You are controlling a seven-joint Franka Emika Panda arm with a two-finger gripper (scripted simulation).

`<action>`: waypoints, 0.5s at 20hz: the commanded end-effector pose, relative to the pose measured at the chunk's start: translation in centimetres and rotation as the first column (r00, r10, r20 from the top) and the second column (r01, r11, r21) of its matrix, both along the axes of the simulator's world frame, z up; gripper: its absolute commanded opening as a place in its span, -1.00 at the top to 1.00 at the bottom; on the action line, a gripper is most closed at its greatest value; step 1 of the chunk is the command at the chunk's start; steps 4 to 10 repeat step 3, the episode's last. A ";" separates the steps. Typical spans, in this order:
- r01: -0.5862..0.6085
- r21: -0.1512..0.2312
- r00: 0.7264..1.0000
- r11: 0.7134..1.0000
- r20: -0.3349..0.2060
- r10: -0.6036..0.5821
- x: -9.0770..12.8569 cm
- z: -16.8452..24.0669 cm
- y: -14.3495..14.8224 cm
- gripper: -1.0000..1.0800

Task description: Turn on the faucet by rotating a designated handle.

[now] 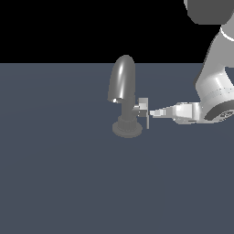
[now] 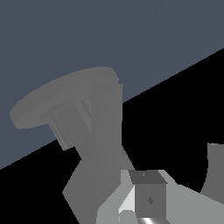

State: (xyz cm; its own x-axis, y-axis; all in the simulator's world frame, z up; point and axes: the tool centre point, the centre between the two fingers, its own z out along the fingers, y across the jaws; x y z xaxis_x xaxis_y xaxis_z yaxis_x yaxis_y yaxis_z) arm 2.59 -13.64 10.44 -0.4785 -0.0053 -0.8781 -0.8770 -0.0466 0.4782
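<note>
A: Entry, exterior view. Where is the faucet [image 1: 124, 98]?

B: Upright on the dark grey-blue floor [image 1: 59, 183], near the middle of the frame. Round ribbed base at the bottom, short stem above it, tall arched spout curving over toward the exterior view's left.

A: And the handle [image 1: 143, 111]?

B: Short, light silver stub sticking out of the stem toward the exterior view's right, between spout and base in height. A thin plate-like edge of it runs down beside the stem.

A: Arm position?

B: The Panda arm [image 1: 212, 82] enters from the upper right of the exterior view and bends down; its wrist lies roughly level, pointing at the handle. The gripper [image 1: 154, 112] is at handle height, its tip just beside the handle's outer end. Touching or a hair apart: cannot tell at this resolution.

A: Finger state?

B: Cannot tell. In the exterior view the fingers merge into one narrow pale tip; no gap shows, and nothing is visibly clamped between them.

A: Does the wrist view help?

B: Only a little. It shows the faucet [image 2: 94, 144] very close and tilted, the ribbed base as a wide disc against the floor. A pale blocky part with a dark square face sits at the near edge, pressed close to the stem; whether that is finger or handle is unclear
</note>
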 end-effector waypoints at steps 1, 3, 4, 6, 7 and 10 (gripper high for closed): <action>0.037 -0.021 0.997 0.999 -0.068 -0.039 -0.3 -6.2 0.9 1.00; 0.038 -0.021 0.997 0.999 -0.071 -0.039 -0.3 -6.5 0.9 1.00; 0.038 -0.021 0.997 0.999 -0.071 -0.039 -0.3 -6.5 0.9 1.00; 0.038 -0.021 0.997 0.999 -0.071 -0.039 -0.3 -6.5 0.9 1.00; 0.038 -0.021 0.997 0.999 -0.071 -0.039 -0.3 -6.5 0.9 1.00; 0.038 -0.021 0.997 0.999 -0.071 -0.039 -0.3 -6.5 0.9 1.00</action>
